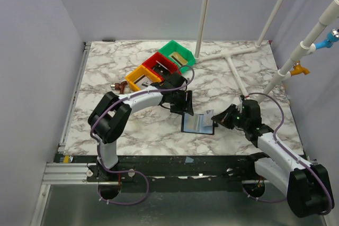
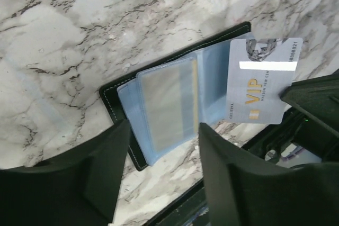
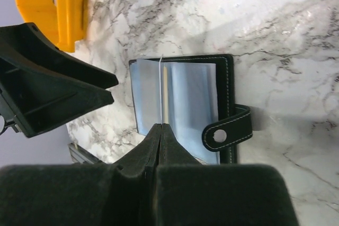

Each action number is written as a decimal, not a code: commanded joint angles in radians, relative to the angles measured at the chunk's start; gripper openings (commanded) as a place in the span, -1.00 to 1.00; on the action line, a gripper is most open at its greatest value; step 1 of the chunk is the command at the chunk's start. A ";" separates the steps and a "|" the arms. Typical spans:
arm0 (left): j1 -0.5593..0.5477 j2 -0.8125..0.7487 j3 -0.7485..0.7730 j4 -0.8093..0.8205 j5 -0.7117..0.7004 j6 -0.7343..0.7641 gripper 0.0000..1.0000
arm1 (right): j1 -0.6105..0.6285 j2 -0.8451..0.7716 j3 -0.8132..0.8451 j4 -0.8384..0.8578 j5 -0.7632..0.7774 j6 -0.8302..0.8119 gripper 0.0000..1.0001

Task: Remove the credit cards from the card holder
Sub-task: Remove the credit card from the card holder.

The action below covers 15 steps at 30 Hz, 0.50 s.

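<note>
Card holder (image 1: 197,124) lies open on the marble table (image 1: 106,67), between the two arms, bluish clear sleeves facing up. Its snap strap (image 3: 228,130) sticks out at one side.

Right gripper (image 3: 160,129): fingers clenched on the pale card (image 2: 259,83), pinching it at one edge. From the right wrist we see the card edge-on, as a thin line standing upright over the middle of the sleeves. From the left wrist its face shows — gold "VIP" lettering and a white strip. It overlaps the holder's far edge; we cannot tell whether its lower edge sits in a pocket or has cleared it.

Left gripper (image 2: 164,130): fingers released and spread, grasping nothing, hovering by the far left corner of the holder.

A thin tan strip (image 2: 195,91) runs along one sleeve's edge — we cannot tell what it is.

Yellow bin (image 1: 142,78), red bin (image 1: 160,64) and green bin (image 1: 177,51) sit in a diagonal row behind the left arm, apart from the holder.
</note>
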 commanded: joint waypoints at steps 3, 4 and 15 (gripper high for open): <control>0.011 -0.069 0.002 0.052 0.106 -0.030 0.37 | -0.005 -0.003 0.060 -0.018 -0.061 0.015 -0.99; 0.016 -0.075 -0.007 0.071 0.129 -0.041 0.38 | -0.005 -0.002 0.065 -0.017 -0.067 0.018 -0.99; 0.081 -0.147 -0.112 0.299 0.344 -0.186 0.47 | -0.005 0.028 0.150 0.058 -0.178 0.101 -0.99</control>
